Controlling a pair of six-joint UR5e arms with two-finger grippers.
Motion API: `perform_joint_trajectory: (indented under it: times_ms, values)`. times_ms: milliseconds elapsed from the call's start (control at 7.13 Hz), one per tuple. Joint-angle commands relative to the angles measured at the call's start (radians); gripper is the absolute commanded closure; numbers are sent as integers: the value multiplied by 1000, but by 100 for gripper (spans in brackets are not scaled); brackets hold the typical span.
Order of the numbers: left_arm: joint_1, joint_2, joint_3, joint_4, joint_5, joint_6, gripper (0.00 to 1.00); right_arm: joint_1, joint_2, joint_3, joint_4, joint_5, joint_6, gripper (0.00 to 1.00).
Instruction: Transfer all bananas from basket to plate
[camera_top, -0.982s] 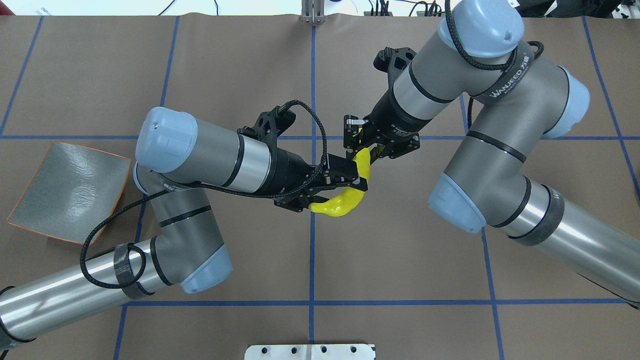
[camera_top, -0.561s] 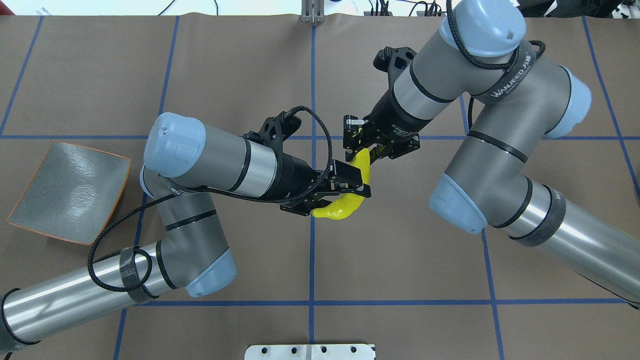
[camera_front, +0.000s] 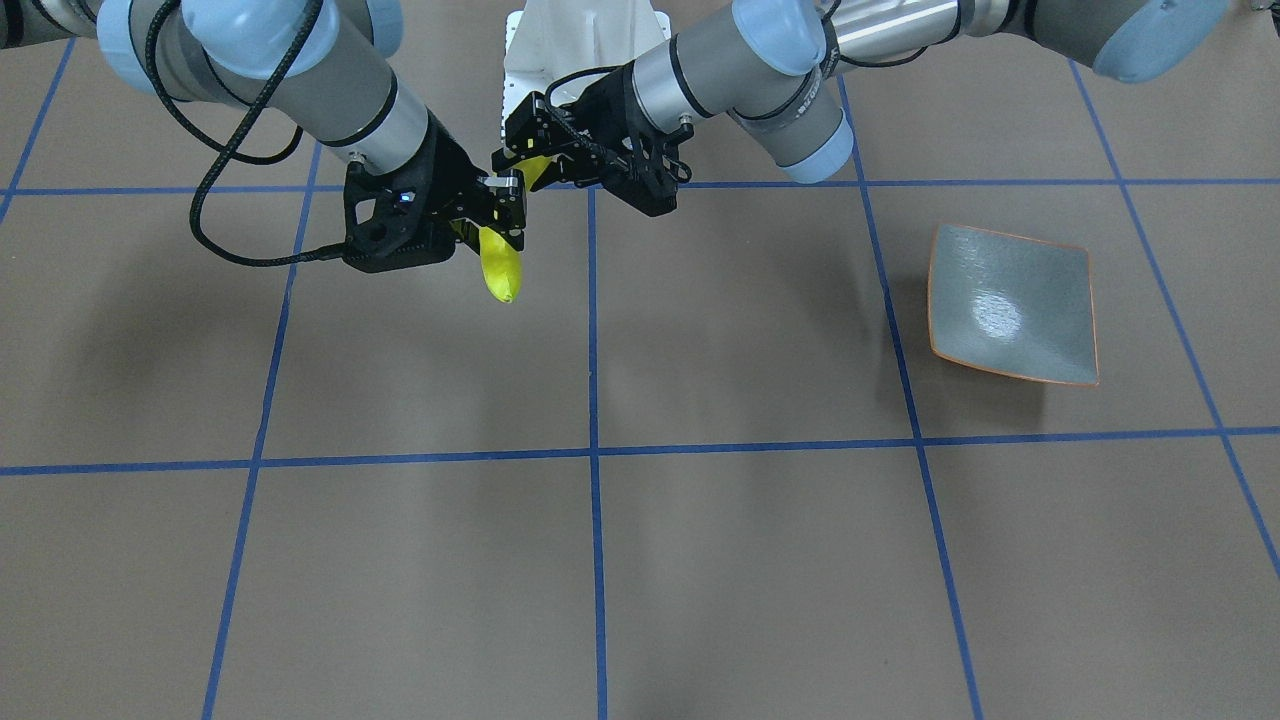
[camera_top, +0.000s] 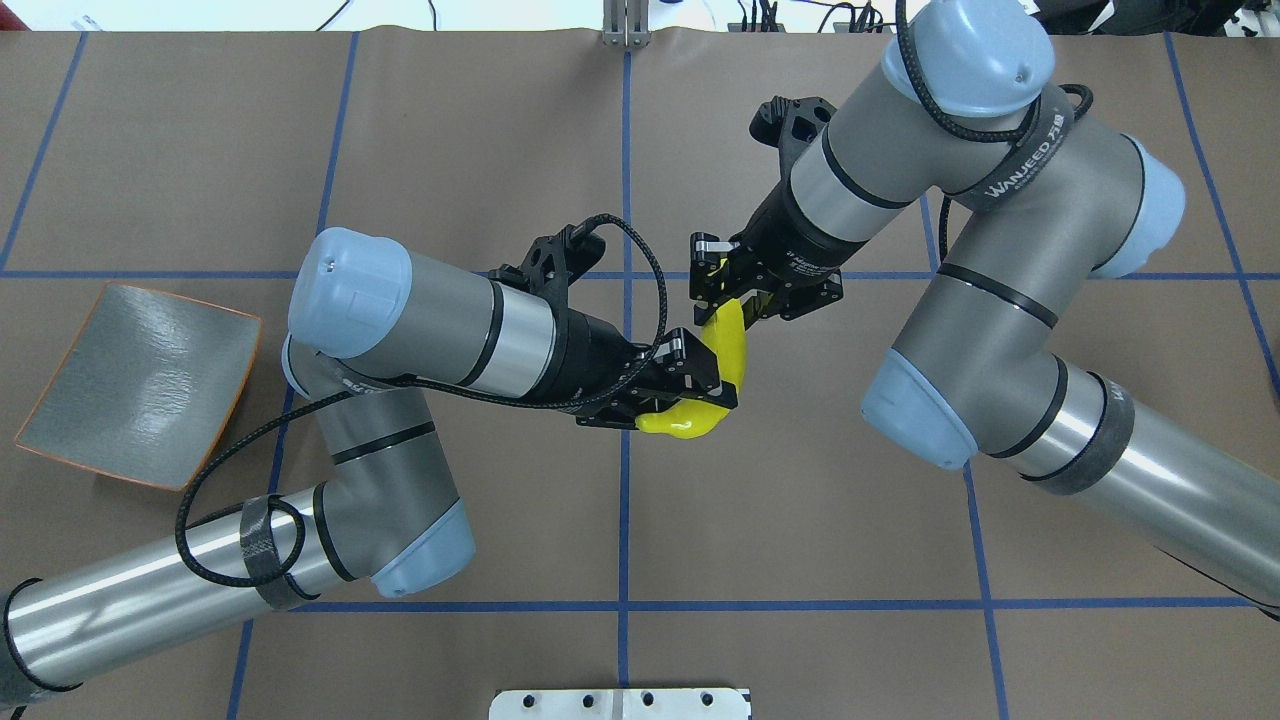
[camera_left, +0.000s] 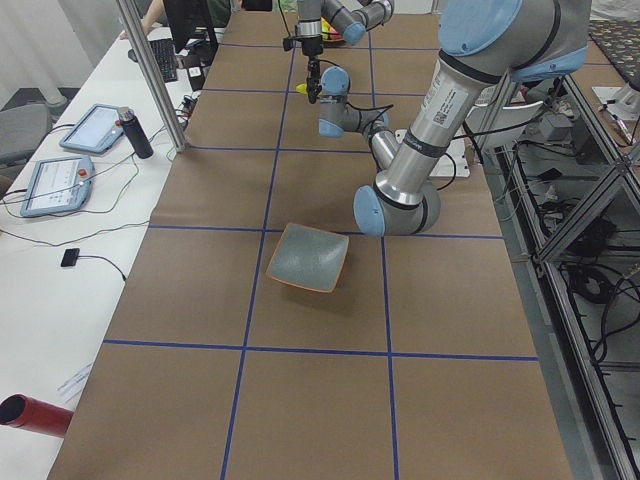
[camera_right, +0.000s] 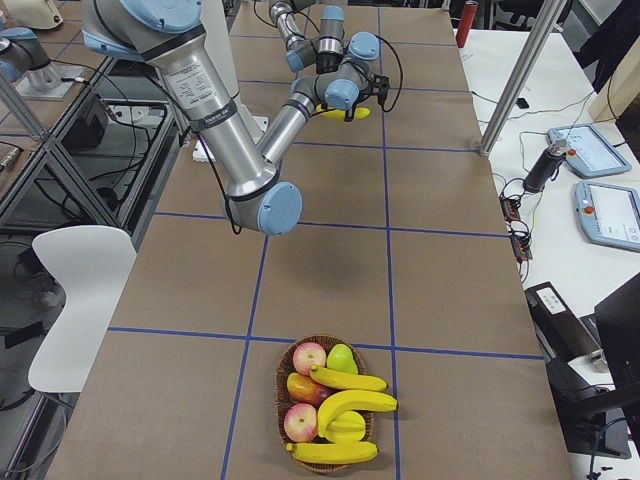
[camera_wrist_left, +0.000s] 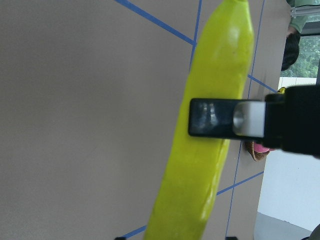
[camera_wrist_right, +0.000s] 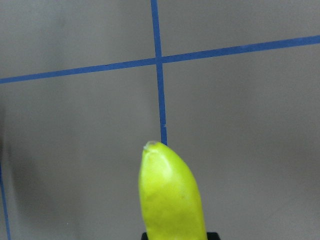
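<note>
One yellow banana (camera_top: 735, 350) hangs in the air over the table's middle, between both arms. My right gripper (camera_top: 722, 300) is shut on its far end, and the blunt tip (camera_wrist_right: 172, 195) pokes out beyond the fingers. My left gripper (camera_top: 712, 388) is closing across the curved near part, with one finger pad (camera_wrist_left: 225, 117) lying on the peel. In the front view the right gripper (camera_front: 490, 215) and the left gripper (camera_front: 530, 165) meet at the fruit. The plate (camera_top: 140, 385) lies bare at far left. The basket (camera_right: 280, 390) holds more bananas (camera_right: 350, 380).
Apples and a green fruit share the basket at the table's right end. A white mounting plate (camera_top: 620, 703) sits at the near edge. Metal posts (camera_left: 150, 80), tablets and a dark bottle stand on the operators' side table.
My left gripper has moved only a little and is closing on the banana. The right arm has barely shifted.
</note>
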Motion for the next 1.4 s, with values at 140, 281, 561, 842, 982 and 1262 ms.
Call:
perform_joint_trajectory:
  times_ms: [140,281,561,842,982,1262]
  values:
    - [3,1,-1,-1,0,-6,100,2,-3,-3,41,3,8,71]
    - [3,1,-1,1,0,-6,100,2,-3,-1,44,5,13,1]
    - [3,3,0,1,0,-6,100,13,-2,0,50,5,36,0]
    - [3,10,0,1,0,-6,100,20,-3,0,79,9,74,0]
    - [2,12,-1,1,0,-6,100,45,-5,0,78,24,74,0]
    - [-1,33,-6,5,11,0,100,144,-6,-3,76,86,74,0]
